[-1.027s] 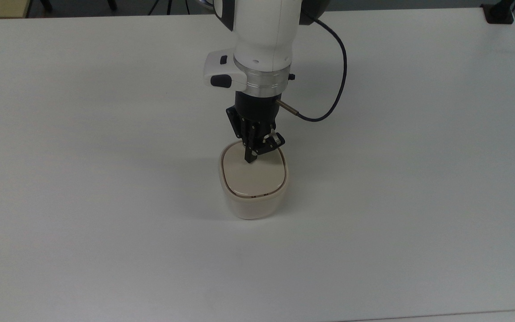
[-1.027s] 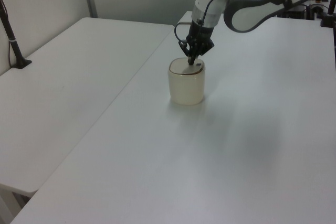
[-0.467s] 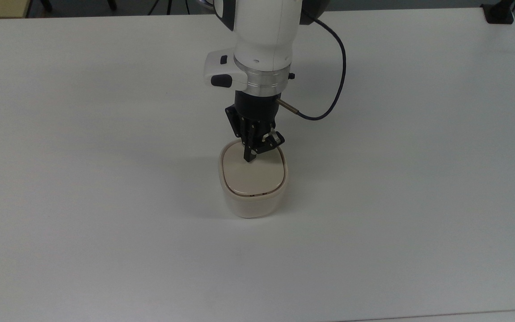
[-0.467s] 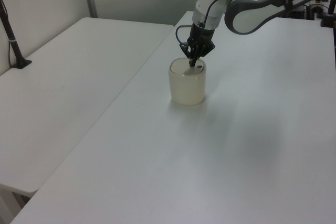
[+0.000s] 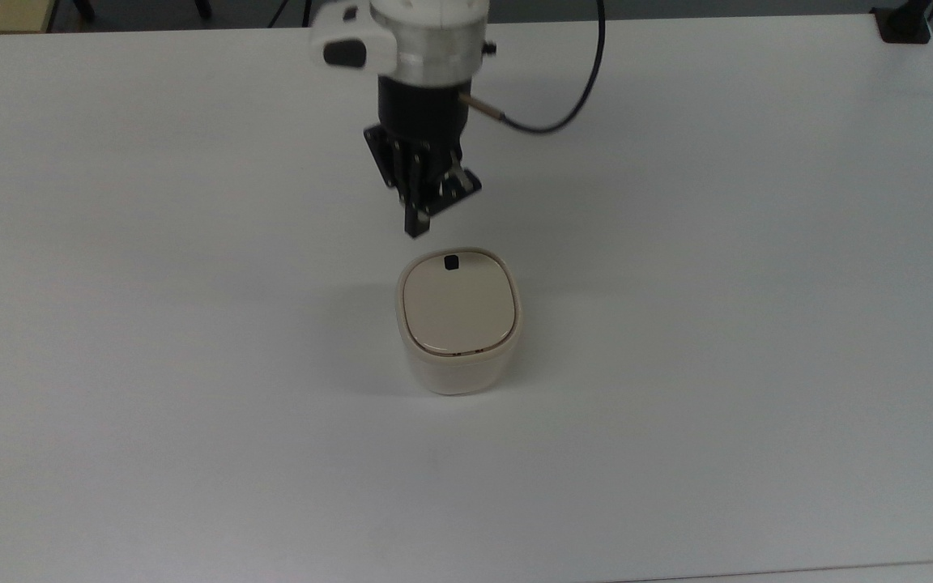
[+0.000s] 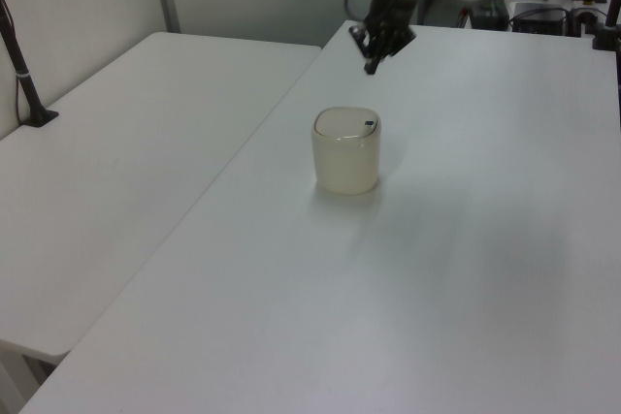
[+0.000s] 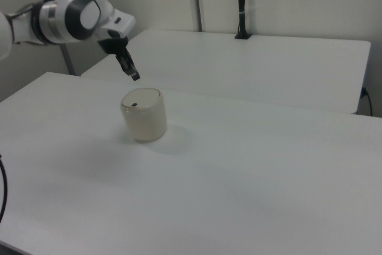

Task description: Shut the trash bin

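Trash bin (image 5: 457,324) sits upright near the middle of the white tabletop (image 5: 717,324), nothing else close to it. Its beige lid (image 5: 456,306) lies flat and flush inside the rim on all sides in the top view; no gap or raised edge visible in the left view (image 6: 345,123) or the right view (image 7: 141,98) either. Small black square mark (image 5: 451,261) is exposed at the lid edge nearest the arm.

Judgement: lid is down, so the close looks done. Can't confirm from these pictures whether a latch has clicked; the seam looks even, which suggests it's seated.

Tool (image 5: 416,229) hangs above the tabletop, apart from the bin, just beyond the marked edge in the top view. In the left view it (image 6: 372,67) is well above and behind the lid; in the right view it (image 7: 135,77) is up and to the right view's left of the bin. Fingers read as clenched together into 1 narrow tip, holding nothing. No contact with the lid.

Left to do: nothing obvious on the bin itself. At most, the arm clears off to a rest pose.
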